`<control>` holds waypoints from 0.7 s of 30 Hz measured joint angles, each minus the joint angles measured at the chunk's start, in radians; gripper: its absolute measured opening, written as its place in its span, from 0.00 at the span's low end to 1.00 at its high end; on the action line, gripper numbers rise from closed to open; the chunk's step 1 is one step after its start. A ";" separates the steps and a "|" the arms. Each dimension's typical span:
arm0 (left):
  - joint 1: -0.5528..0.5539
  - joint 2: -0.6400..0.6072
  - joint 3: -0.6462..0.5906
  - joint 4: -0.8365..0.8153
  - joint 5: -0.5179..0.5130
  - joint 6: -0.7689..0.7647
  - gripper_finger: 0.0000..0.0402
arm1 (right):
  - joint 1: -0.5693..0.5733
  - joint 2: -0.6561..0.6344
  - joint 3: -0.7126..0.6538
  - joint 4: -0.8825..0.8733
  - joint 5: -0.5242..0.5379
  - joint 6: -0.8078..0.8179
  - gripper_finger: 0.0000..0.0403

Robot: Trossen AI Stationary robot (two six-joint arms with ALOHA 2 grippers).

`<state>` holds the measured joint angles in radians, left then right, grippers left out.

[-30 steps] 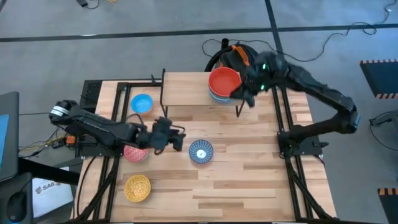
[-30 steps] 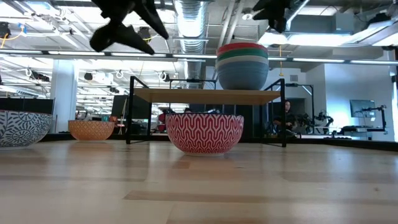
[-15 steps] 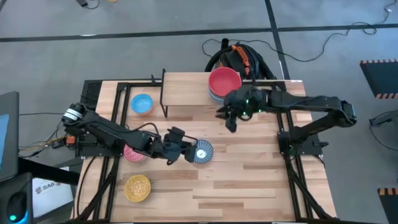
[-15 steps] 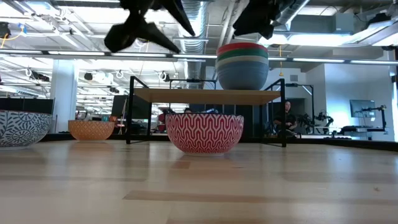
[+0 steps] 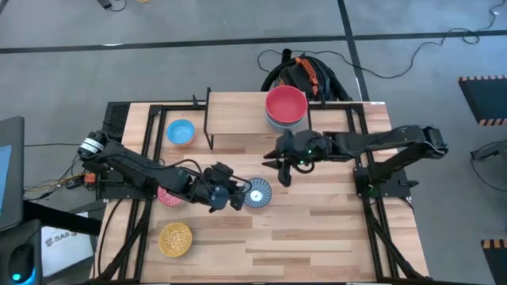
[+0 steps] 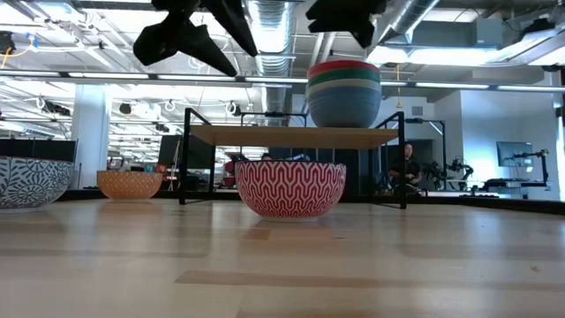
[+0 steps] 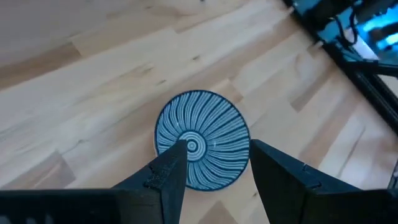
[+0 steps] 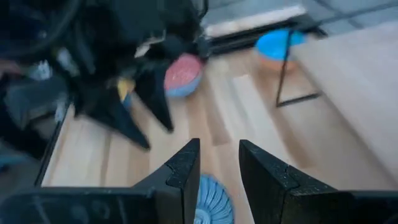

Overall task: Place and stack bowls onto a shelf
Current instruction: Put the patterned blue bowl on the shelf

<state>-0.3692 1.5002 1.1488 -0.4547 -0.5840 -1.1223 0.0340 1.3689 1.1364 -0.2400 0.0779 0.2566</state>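
Observation:
The shelf [image 5: 245, 120] stands at the table's far side and carries a stack of bowls [image 6: 344, 93], red on top [image 5: 285, 104], with green and blue ones under it. The blue-white patterned bowl [image 5: 256, 193] sits on its base on the tabletop. My left gripper [image 5: 235, 196] hovers open above the bowl's left side; in the left wrist view the bowl [image 7: 202, 138] shows between and below its fingers. My right gripper [image 5: 279, 166] is open, hanging in the air between shelf and patterned bowl [image 8: 208, 202].
A light blue bowl [image 5: 181, 132] sits left of the shelf. A pink patterned bowl [image 6: 290, 188] lies partly under my left arm, and a yellow bowl [image 5: 175, 238] sits near the table's near-left corner. Bare wood stretches over the near right.
My right gripper has left the red bowl on the stack and swung toward the table's left and near side, ending by the patterned bowl. My left gripper has travelled right toward the same bowl and now hangs over its left edge. No bowl has moved.

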 joint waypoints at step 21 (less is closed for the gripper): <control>-0.190 -0.041 0.000 -0.059 -0.100 0.017 0.61 | 0.176 0.023 0.054 0.019 0.337 0.101 0.27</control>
<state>-0.5591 1.4596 1.1488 -0.5139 -0.6837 -1.1057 0.2099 1.3919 1.1900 -0.2213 0.4154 0.3574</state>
